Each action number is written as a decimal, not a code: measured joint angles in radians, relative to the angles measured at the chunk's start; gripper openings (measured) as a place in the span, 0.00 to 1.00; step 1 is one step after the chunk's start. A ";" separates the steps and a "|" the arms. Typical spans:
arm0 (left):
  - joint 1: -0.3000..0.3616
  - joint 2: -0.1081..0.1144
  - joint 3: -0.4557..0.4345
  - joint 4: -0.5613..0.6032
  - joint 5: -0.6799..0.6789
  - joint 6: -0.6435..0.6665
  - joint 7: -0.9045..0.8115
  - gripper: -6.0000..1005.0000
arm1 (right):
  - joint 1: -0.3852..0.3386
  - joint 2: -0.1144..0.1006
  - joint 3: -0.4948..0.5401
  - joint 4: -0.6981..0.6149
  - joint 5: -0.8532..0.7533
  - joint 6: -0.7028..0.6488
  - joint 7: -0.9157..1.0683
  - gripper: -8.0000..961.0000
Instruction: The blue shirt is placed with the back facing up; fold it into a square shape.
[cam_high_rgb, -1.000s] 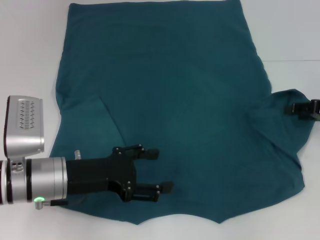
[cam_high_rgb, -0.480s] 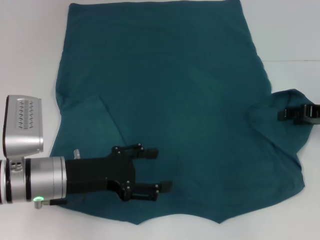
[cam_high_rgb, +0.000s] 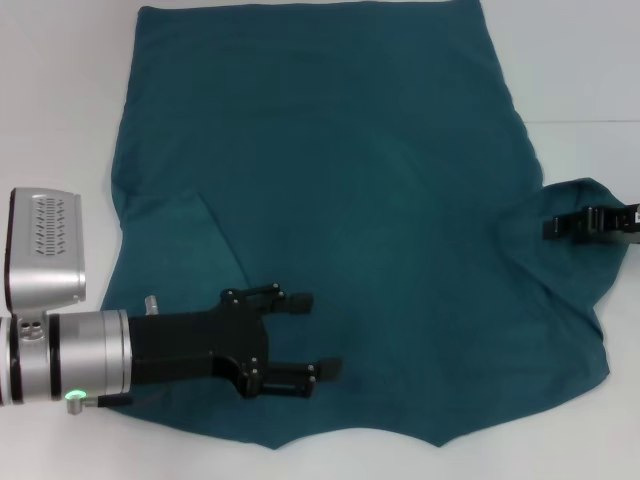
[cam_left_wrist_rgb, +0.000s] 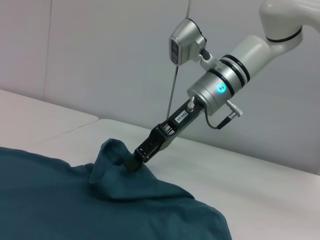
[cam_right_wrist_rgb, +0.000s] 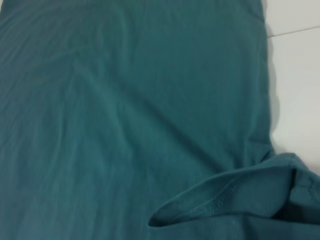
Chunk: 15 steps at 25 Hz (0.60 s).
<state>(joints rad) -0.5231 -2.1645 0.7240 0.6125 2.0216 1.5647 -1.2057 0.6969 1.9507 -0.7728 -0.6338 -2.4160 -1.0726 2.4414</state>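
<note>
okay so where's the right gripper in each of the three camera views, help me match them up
Head view: the right gripper enters from the right edge, its tips on the blue shirt's raised sleeve.
Left wrist view: it reaches down from the silver arm into the bunched sleeve peak.
Right wrist view: not visible; only shirt and table.
Shared landmark: the lifted sleeve.

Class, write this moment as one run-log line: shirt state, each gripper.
blue shirt: spread flat, plain side up | right gripper: part open at right sleeve | left gripper: open above left lower part
</note>
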 joint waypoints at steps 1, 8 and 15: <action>0.000 0.000 0.000 0.000 0.000 0.000 0.000 0.90 | 0.001 0.002 -0.007 0.000 0.000 0.006 0.002 0.55; 0.000 0.000 0.000 0.003 0.000 0.000 0.000 0.90 | 0.007 0.004 -0.071 0.000 -0.003 0.022 0.050 0.54; 0.007 0.000 -0.001 0.014 0.000 0.000 0.002 0.90 | 0.024 0.012 -0.090 0.000 -0.055 0.027 0.073 0.38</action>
<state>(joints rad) -0.5158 -2.1645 0.7227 0.6261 2.0217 1.5646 -1.2041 0.7213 1.9625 -0.8624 -0.6335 -2.4707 -1.0459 2.5144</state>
